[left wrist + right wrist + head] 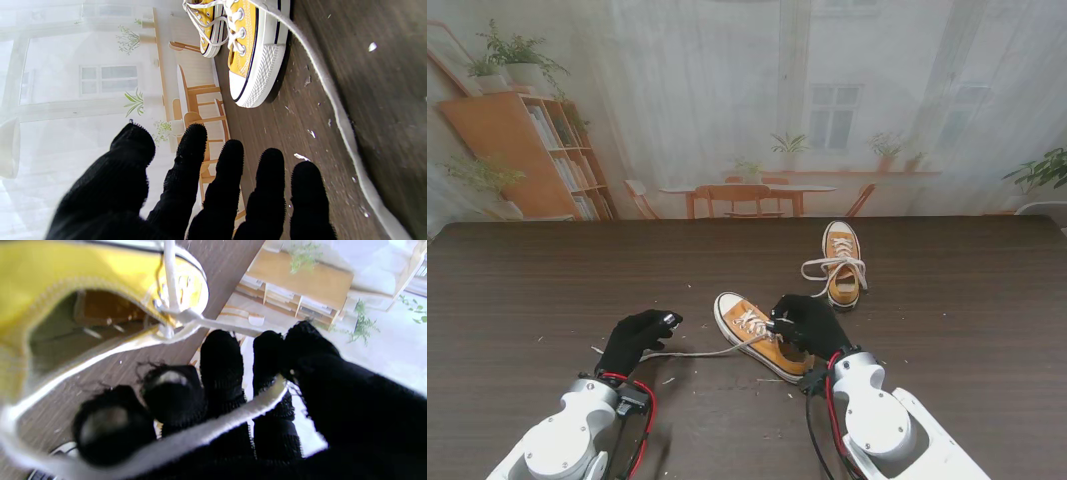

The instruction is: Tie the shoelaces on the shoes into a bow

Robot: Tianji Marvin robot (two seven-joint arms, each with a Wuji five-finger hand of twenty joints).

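Two yellow canvas shoes stand on the dark table. The near shoe (pixel 757 335) lies toe toward the left, and its toe cap (pixel 253 76) shows in the left wrist view. My right hand (pixel 807 325) sits over its heel end, shut on a white lace (pixel 206 430) pinched between thumb and index finger, just beside the shoe's opening (pixel 66 300). The other lace end (pixel 702 352) trails along the table toward my left hand (pixel 639 338). That hand (pixel 206 186) has its fingers spread with nothing in them, and the lace (pixel 333 100) runs beside it.
The second shoe (pixel 842 262) stands farther from me to the right, its white laces (pixel 832 268) lying in loose loops. Small white scraps dot the table (pixel 527 290). A printed backdrop with a bookshelf rises behind the far edge.
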